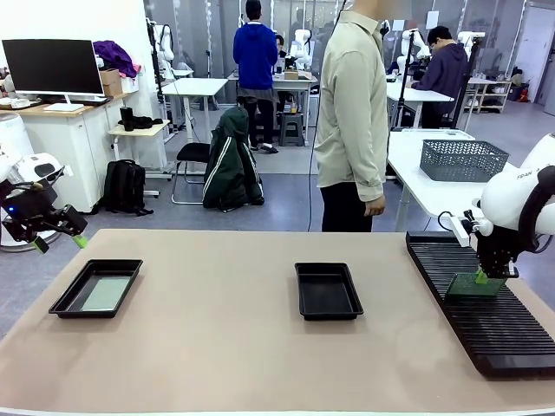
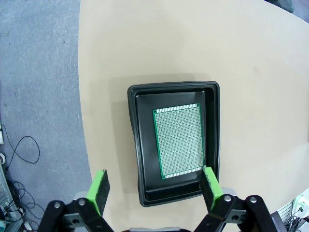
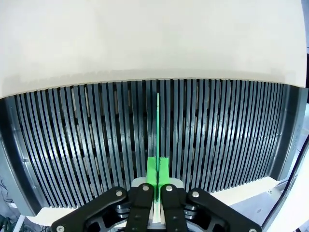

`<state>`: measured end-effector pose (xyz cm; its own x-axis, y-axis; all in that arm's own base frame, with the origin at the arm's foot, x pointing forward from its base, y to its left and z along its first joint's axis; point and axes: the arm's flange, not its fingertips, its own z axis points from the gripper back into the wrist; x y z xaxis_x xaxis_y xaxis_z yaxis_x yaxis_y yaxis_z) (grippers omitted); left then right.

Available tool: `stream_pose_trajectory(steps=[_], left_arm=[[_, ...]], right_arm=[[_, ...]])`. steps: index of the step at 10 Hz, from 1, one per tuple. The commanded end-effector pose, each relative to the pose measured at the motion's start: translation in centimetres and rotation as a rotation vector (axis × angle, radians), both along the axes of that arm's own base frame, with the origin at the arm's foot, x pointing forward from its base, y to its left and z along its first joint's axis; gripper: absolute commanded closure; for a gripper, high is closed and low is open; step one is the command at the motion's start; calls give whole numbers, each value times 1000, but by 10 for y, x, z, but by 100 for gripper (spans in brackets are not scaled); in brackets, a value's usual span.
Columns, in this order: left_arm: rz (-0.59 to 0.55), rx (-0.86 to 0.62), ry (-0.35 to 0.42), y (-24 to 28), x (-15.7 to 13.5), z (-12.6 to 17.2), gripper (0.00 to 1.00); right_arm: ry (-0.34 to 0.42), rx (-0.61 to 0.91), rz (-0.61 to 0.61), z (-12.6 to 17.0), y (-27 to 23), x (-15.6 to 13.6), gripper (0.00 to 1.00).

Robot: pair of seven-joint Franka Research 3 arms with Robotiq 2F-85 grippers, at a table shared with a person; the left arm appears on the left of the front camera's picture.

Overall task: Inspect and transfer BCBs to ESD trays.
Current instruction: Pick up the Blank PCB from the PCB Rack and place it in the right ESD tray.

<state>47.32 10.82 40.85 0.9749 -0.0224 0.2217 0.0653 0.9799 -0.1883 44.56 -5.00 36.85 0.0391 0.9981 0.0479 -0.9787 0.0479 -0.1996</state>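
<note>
- Care on the lift is what the step in hand seems to call for: the BCB [image 3: 158,125] should be drawn straight up along the ribs of the slotted rack [image 1: 507,342], so that no edge is scraped or wedged. Any tilting is best left until the board is clear.
- At the near right, the right gripper [image 3: 158,170] is seen pressed together on the upper edge of that board, with a green pad on each face. The board stands on edge in line with a slot of the rack, directly below the claw; whether its lower edge is seated cannot be told.
- Once clear, the board would best be turned for inspection and carried left to the middle tray [image 1: 301,293]. That tray lies bare near the table's middle, well apart from the claw, so a steady, level carry is advised.
- At the left, the left tray [image 2: 133,145] is already filled: a second BCB [image 2: 178,140] is laid flat inside its rim.
- Over it the left gripper [image 2: 154,186] is held spread wide with nothing between its pads — tray and board are seen beyond them, untouched.
- At the far side a person [image 1: 351,113] is seen standing, arms down, away from the trays.
</note>
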Motion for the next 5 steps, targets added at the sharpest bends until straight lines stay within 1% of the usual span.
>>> stream_pose_trajectory(steps=[1, 5], left_arm=[[8, -5, -6, 0, -1, -1, 0], [8, -5, -6, 0, -1, -1, 0]], right_arm=[[1, 1, 1, 0, 0, 0, 100], [1, 1, 1, 0, 0, 0, 100]])
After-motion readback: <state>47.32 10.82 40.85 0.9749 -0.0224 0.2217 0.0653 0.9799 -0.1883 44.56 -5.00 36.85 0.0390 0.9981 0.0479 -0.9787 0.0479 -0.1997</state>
